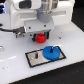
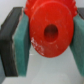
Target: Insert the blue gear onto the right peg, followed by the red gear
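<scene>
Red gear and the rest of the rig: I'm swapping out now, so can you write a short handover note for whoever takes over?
Gripper: shut on the red gear, jaws pressed on both its sides, held above the table behind the plate.
Blue gear: lies on the plate at the exterior view's right end, apparently on the right peg, which sticks up through its centre.
Done: blue gear placed, it seems; red gear picked up.
Left: carry the red gear over and lower it onto the same peg.

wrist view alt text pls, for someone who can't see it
A red gear with a round centre hole fills the frame, held between the gripper's two teal finger pads above a pale surface.
</scene>
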Robot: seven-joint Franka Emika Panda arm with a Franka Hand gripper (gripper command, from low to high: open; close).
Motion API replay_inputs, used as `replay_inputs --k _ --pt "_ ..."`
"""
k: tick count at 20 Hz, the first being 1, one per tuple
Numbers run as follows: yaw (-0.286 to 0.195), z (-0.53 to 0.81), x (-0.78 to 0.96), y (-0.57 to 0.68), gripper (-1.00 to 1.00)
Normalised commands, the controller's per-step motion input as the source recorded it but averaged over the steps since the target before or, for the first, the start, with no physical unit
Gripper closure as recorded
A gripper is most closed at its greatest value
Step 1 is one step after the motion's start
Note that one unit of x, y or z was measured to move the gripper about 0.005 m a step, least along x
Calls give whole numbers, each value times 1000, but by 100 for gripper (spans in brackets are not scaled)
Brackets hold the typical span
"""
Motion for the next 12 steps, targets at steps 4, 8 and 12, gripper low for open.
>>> replay_inputs --k 4,8,12 --pt "0 428 439 -59 100" --pt "0 409 518 -46 100" --pt "0 394 608 -2 100"
